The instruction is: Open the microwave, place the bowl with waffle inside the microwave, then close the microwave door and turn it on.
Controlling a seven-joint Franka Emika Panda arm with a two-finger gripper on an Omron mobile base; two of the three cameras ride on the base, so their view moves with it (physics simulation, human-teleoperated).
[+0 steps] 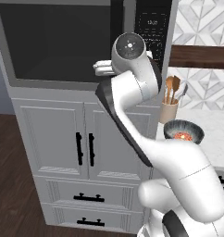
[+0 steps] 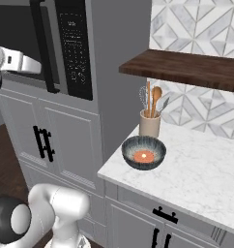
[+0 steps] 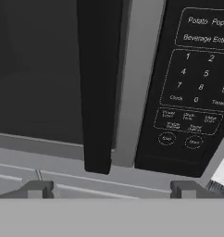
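Observation:
The microwave [image 1: 53,85] is built in above grey cabinets, and its dark glass door [image 1: 53,41] is closed. In the hand view my gripper [image 3: 111,190] is open just in front of the lower end of the black vertical handle [image 3: 97,83]. Its two fingertips [image 3: 37,189] stand wide apart, one on each side of the handle, touching nothing. The keypad panel [image 3: 192,83] lies right of the handle. The dark blue-grey bowl [image 2: 143,152] sits on the marble counter with the orange-brown waffle [image 2: 143,156] inside it.
A tan utensil cup [image 2: 149,123] with wooden spoons stands behind the bowl. A dark wooden shelf [image 2: 186,68] hangs over the counter [image 2: 201,179]. Grey cabinet doors [image 1: 63,139] with black handles and two drawers sit below the microwave. My arm crosses in front of the cabinet.

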